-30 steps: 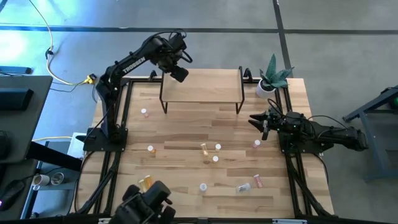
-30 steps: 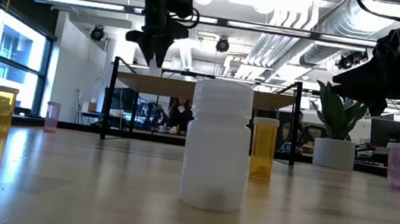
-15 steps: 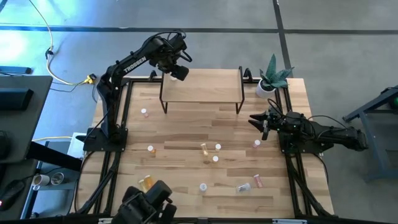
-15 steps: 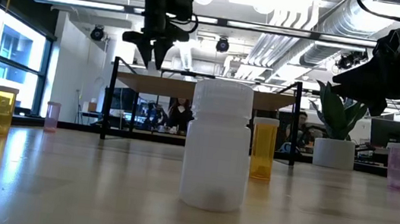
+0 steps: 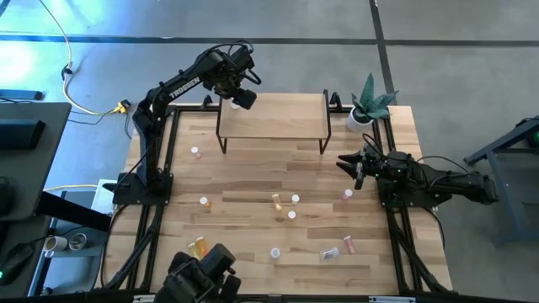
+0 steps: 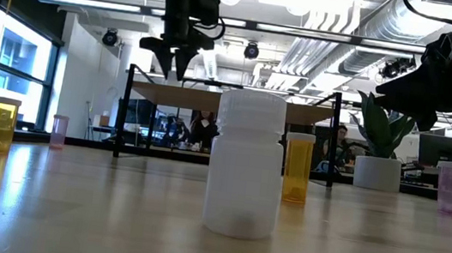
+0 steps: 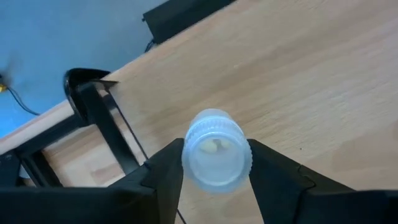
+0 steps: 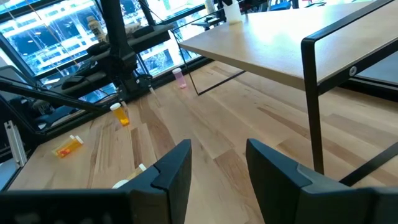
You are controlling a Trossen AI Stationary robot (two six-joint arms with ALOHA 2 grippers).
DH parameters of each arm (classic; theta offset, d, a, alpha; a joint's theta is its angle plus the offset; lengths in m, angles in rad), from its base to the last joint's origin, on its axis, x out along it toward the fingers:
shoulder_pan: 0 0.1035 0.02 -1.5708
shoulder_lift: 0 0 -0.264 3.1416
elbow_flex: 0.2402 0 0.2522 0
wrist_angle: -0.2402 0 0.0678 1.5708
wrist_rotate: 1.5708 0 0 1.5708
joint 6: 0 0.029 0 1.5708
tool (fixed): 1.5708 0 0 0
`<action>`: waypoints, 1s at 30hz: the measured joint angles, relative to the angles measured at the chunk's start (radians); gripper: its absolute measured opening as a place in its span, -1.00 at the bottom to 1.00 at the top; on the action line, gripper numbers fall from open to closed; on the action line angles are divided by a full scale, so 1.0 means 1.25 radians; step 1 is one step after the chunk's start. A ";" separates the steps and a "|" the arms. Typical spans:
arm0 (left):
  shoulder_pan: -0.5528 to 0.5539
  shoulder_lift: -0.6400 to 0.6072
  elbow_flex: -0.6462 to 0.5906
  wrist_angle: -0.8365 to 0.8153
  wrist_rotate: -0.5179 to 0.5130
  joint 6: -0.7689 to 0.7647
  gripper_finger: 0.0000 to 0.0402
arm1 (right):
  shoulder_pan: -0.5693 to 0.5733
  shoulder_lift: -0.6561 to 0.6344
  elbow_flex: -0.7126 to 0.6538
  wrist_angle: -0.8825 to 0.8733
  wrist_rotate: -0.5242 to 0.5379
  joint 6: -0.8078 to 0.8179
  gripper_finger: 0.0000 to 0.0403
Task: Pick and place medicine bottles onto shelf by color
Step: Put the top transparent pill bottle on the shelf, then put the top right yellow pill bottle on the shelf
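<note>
My left gripper point(image 7: 214, 171) has just let go of a clear bottle point(image 7: 216, 157) between its fingers, at the 11 o'clock corner of the shelf point(image 5: 274, 116). The left wrist view shows this bottle; the high view shows a bit of it. My right gripper point(image 5: 347, 164) waits with spread fingers at 3 o'clock.

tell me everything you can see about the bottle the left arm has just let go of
The clear bottle is a small cylinder of see-through plastic with a ribbed white cap, and something small and pale shows inside it. The left pincer has let go of it between its two dark fingers, one on each side, with one round end facing the wrist camera. It stands on the shelf, on the light wood top near a black-legged corner. In the high view the pincer sits at the shelf's left back corner.
</note>
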 joint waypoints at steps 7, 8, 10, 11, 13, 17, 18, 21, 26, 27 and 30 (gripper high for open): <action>0.000 0.002 -0.002 0.007 0.009 0.000 0.03 | 0.000 0.000 0.000 0.000 0.000 0.000 -0.28; 0.000 0.002 -0.002 0.008 0.009 0.000 0.06 | 0.000 0.000 0.000 0.000 0.000 0.000 -0.28; 0.000 0.000 -0.002 0.009 0.020 0.000 0.10 | 0.000 0.000 0.000 0.000 0.000 0.000 -0.28; 0.001 -0.002 -0.002 0.009 0.029 0.000 0.11 | 0.000 0.000 0.000 0.000 0.000 0.000 -0.28; 0.006 -0.005 -0.002 0.010 0.036 -0.001 0.11 | 0.000 0.000 0.000 0.000 0.000 0.000 -0.28; 0.008 -0.016 -0.002 0.010 0.028 0.000 0.10 | 0.000 0.000 0.000 0.000 0.000 0.000 -0.28; 0.009 -0.020 -0.002 0.010 0.023 0.001 0.09 | 0.000 0.000 0.000 0.000 0.000 0.000 -0.28; 0.014 -0.040 -0.001 0.010 0.022 0.001 0.08 | 0.000 0.000 0.000 0.000 0.000 0.000 -0.28; 0.016 -0.079 -0.001 0.011 0.020 0.003 0.08 | 0.000 0.000 0.000 0.000 0.000 0.000 -0.28; 0.017 -0.091 -0.001 0.010 0.020 0.007 0.07 | 0.000 0.000 0.000 0.000 0.000 0.000 -0.28; 0.015 -0.126 -0.001 0.010 0.033 0.007 0.07 | 0.000 0.000 0.000 0.000 0.000 0.000 -0.28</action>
